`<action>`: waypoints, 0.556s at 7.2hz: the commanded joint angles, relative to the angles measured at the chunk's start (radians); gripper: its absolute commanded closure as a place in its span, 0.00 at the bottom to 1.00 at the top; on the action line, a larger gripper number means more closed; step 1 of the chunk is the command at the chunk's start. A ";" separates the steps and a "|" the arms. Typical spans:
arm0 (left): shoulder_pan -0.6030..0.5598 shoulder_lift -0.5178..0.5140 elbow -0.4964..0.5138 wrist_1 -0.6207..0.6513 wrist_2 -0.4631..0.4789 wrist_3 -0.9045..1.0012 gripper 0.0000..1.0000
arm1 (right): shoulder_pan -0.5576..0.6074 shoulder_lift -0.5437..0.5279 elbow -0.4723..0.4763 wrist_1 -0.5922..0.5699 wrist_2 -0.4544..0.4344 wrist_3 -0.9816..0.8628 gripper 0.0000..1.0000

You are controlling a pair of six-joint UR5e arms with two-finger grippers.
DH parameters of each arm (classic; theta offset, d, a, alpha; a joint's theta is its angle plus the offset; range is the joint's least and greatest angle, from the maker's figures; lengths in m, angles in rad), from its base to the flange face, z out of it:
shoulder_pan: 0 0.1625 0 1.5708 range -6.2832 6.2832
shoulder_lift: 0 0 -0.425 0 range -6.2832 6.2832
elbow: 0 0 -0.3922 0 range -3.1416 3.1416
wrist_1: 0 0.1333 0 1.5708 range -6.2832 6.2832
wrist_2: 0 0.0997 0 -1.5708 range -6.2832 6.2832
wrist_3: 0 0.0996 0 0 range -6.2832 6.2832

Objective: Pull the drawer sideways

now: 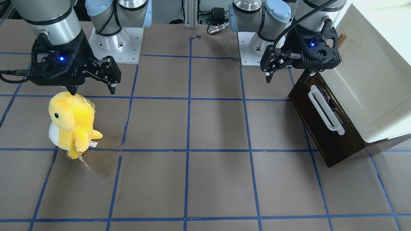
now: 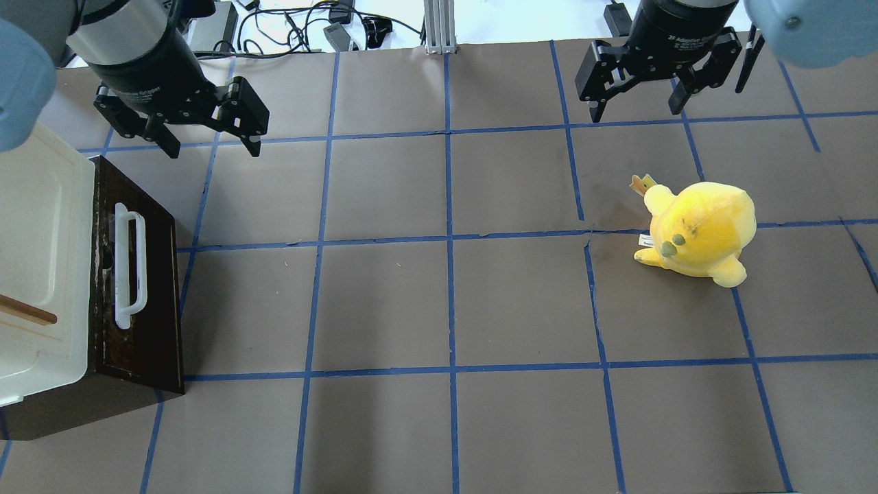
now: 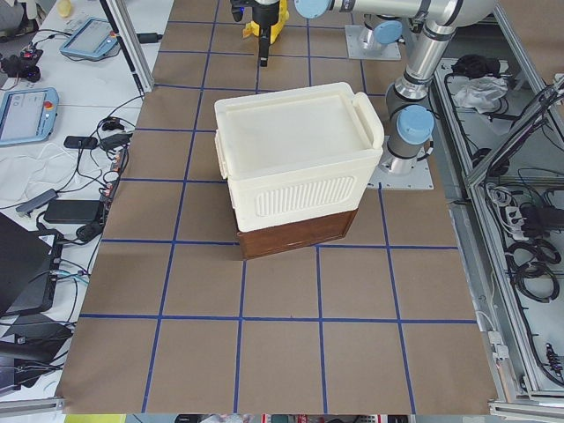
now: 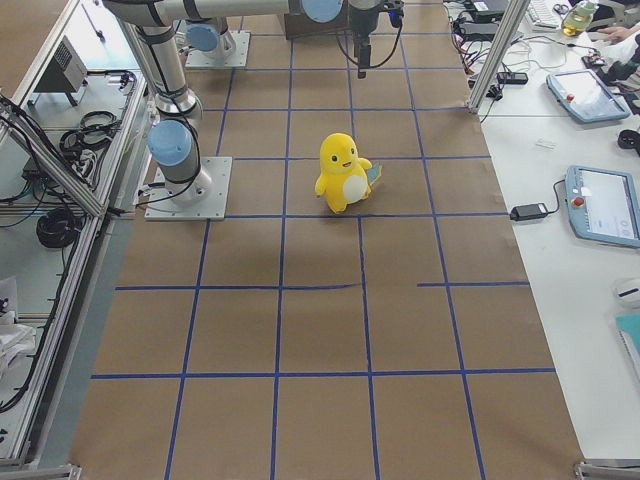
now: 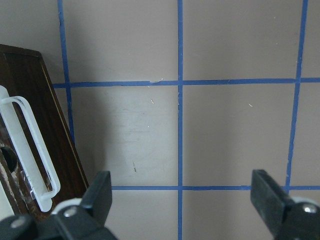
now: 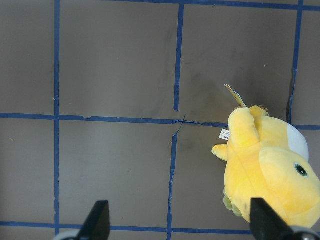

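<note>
The drawer [image 2: 147,295] has a dark brown front and a long white bar handle [image 2: 129,264], and sits closed in the brown cabinet [image 2: 41,261] at the table's left end. It also shows in the front view [image 1: 324,128] and the left wrist view [image 5: 50,125]. My left gripper [image 2: 212,147] is open and empty. It hangs above the table just beyond the drawer's far end, not touching it; it also shows in the front view [image 1: 289,77] and the left wrist view [image 5: 182,200]. My right gripper [image 2: 636,110] is open and empty, far off on the right.
A yellow plush toy [image 2: 699,230] stands on the right half of the table, below my right gripper in the front view [image 1: 92,91], and shows in the right wrist view [image 6: 270,175]. The brown table top [image 2: 446,302] carries a blue tape grid.
</note>
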 commanded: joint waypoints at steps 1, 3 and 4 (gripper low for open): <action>-0.001 0.001 -0.002 0.002 -0.004 -0.003 0.00 | 0.000 0.000 0.000 0.000 0.000 0.000 0.00; -0.002 0.004 -0.002 -0.001 -0.009 -0.003 0.00 | 0.000 0.000 0.000 0.000 -0.002 0.000 0.00; -0.007 0.004 0.000 -0.002 -0.009 -0.003 0.00 | 0.000 0.000 0.000 0.000 0.000 0.000 0.00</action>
